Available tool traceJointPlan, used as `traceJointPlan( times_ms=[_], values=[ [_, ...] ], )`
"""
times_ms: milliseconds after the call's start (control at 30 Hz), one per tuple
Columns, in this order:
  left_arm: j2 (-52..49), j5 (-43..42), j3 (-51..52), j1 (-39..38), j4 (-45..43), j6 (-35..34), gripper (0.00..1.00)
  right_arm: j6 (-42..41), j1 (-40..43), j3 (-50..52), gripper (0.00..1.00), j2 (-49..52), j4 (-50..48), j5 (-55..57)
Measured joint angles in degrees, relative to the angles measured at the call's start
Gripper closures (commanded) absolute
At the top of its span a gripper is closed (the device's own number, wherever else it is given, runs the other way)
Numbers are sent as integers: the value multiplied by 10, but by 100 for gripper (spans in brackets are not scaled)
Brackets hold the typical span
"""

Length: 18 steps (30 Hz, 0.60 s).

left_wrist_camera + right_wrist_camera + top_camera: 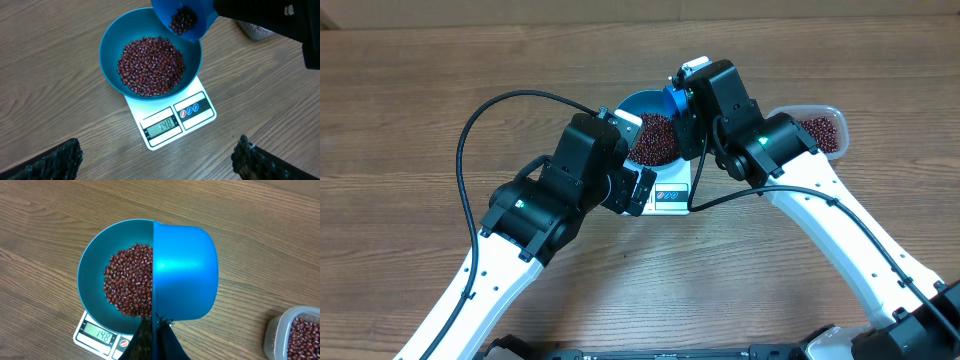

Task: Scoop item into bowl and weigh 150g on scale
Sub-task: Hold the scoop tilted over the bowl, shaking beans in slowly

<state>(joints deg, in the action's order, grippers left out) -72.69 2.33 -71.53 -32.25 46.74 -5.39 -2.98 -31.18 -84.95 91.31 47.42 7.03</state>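
Note:
The blue bowl stands on the white scale and holds a heap of red-brown beans. The scale's display reads 148. My right gripper is shut on the handle of a small blue scoop, which is tilted over the bowl's right rim; a few beans sit inside the scoop. My left gripper hangs open beside the bowl and scale, nothing between its fingers. From overhead, both grippers crowd the bowl and scale.
A clear plastic tub of more beans stands to the right of the bowl, also seen in the right wrist view as the tub at the lower right corner. Black cables loop over the wooden table.

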Motion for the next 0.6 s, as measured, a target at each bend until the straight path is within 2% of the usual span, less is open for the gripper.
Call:
traceJointPlan(
  times_ms=[367, 600],
  values=[
    [0, 0, 0, 0, 0, 0, 0, 0, 0, 0, 96, 0, -14, 0],
    [0, 0, 0, 0, 2, 0, 1, 0, 0, 0, 96, 1, 19, -2]
  ],
)
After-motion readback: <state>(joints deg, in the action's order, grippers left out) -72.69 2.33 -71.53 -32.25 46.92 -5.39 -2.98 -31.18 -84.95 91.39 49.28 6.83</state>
